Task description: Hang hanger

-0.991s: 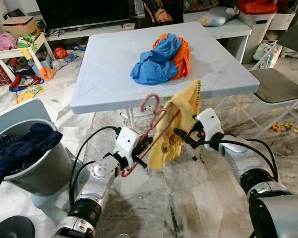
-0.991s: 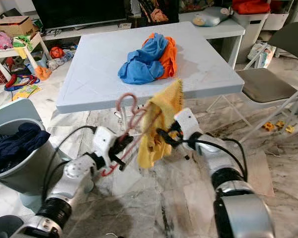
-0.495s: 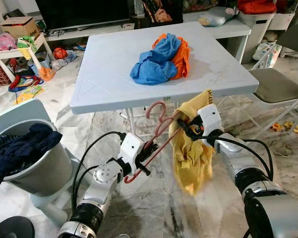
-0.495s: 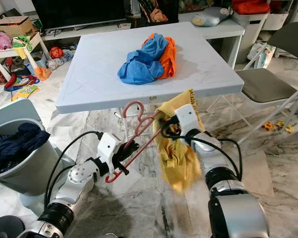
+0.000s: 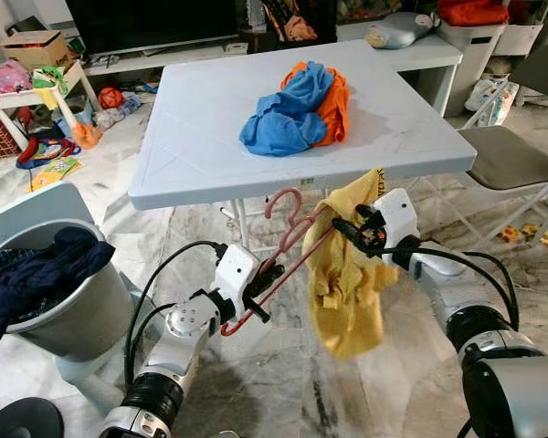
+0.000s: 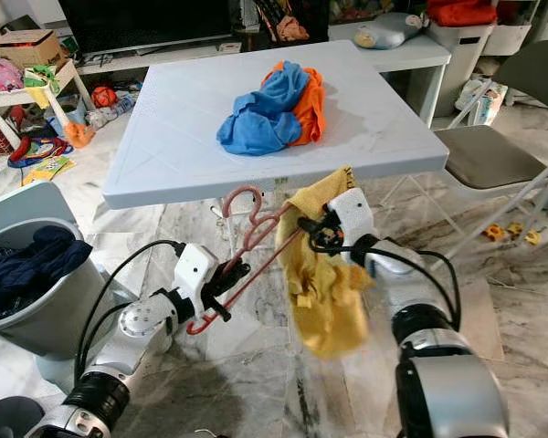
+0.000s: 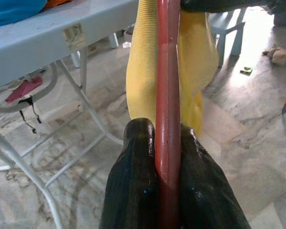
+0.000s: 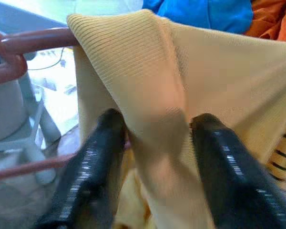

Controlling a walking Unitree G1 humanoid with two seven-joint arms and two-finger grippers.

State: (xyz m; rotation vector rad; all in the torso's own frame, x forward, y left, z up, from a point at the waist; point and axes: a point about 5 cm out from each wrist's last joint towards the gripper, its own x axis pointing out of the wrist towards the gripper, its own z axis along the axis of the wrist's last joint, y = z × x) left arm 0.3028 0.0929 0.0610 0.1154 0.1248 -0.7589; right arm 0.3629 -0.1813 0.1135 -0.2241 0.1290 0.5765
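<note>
1. Holding the red hanger (image 5: 279, 260) by its lower end, the left gripper (image 5: 260, 278) has both black fingers (image 7: 133, 191) pressed flat against the bar, one on each side, with no gap visible in the left wrist view.
2. The right gripper (image 5: 358, 233) has its fingers spread moderately, and a fold of the yellow garment (image 5: 347, 287) is bunched between them; the hanger's other shoulder lies just beyond the fingertips, under the cloth.
3. The hanger runs diagonally up from the left fingers toward the right fingers; its hook (image 5: 283, 203) stands above and between the two grippers, close to the table edge. Most of the garment hangs below the right fingers.
4. Judgement: the garment sits on one shoulder only. To do this step well, the left fingers should keep the bar steady and level while the right fingers draw the cloth across the bar toward the hook, releasing only once it is seated.
5. Risk: the cloth's weight is all on the right side of the hanger, so it may slide off the tip if the bar tilts further.
6. Surroundings: the white folding table (image 5: 201, 137), bearing a blue and orange clothes pile (image 5: 297, 108), stands just beyond both sets of fingers and could foul the hook if it is raised forward.
7. A grey bin (image 5: 68, 319) of dark clothing sits outboard of the left gripper; a folding chair (image 5: 516, 160) sits outboard of the right gripper. No rail for hanging can be made out.
</note>
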